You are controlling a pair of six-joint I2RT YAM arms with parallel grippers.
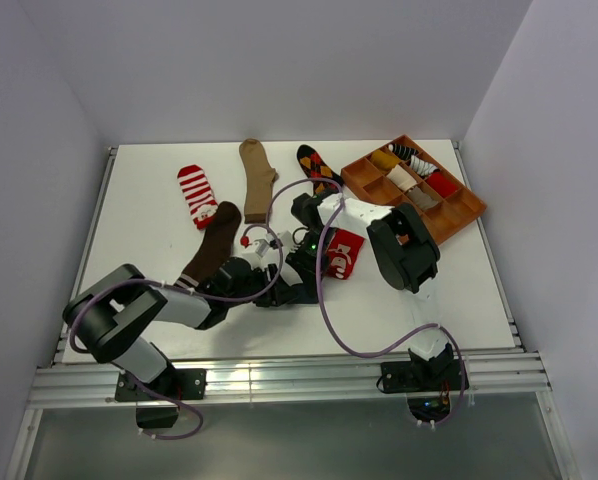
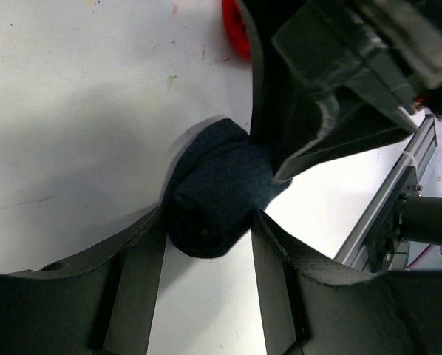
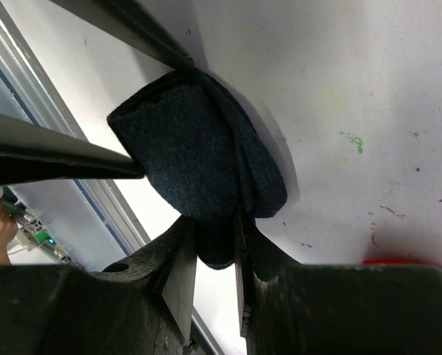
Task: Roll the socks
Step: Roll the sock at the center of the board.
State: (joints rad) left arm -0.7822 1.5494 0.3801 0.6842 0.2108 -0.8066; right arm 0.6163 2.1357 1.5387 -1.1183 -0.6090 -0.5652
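**Top external view.** My two arms meet over the near-middle of the white tabletop (image 1: 149, 250). Their grippers partly hide the navy knitted sock (image 2: 213, 196) from this camera. Five other socks lie flat and unrolled:
- a red-and-white striped sock (image 1: 196, 193)
- a tan sock (image 1: 257, 168)
- a black argyle sock (image 1: 319, 168)
- a dark brown sock with a striped cuff (image 1: 212, 243)
- a red picture sock (image 1: 343, 252), partly under my right arm

A brown wooden compartment tray (image 1: 459, 207) stands at the far right and already holds several rolled bundles.

**Left wrist view.** The navy sock sits on the tabletop as a short, thick bundle. My left fingers (image 2: 136, 281) are half open around its two flanks, not yet pinching the bundle. My right fingers (image 2: 317, 133) reach in from the upper right to its far end.

**Right wrist view.** My right fingers (image 3: 178, 274) are pressed nearly together on a fold of fabric at the near edge of the bundle. The open cuff end faces my left fingers, which bracket it from the left.

**Step in hand.** I judge that this is the finishing of the navy roll, with five socks still to do. The next move calls for my left fingers to hold the bundle compressed. My right fingers would then draw the pinched cuff layer over the roll to lock it. If either grip slackens, the roll is likely to spring open.
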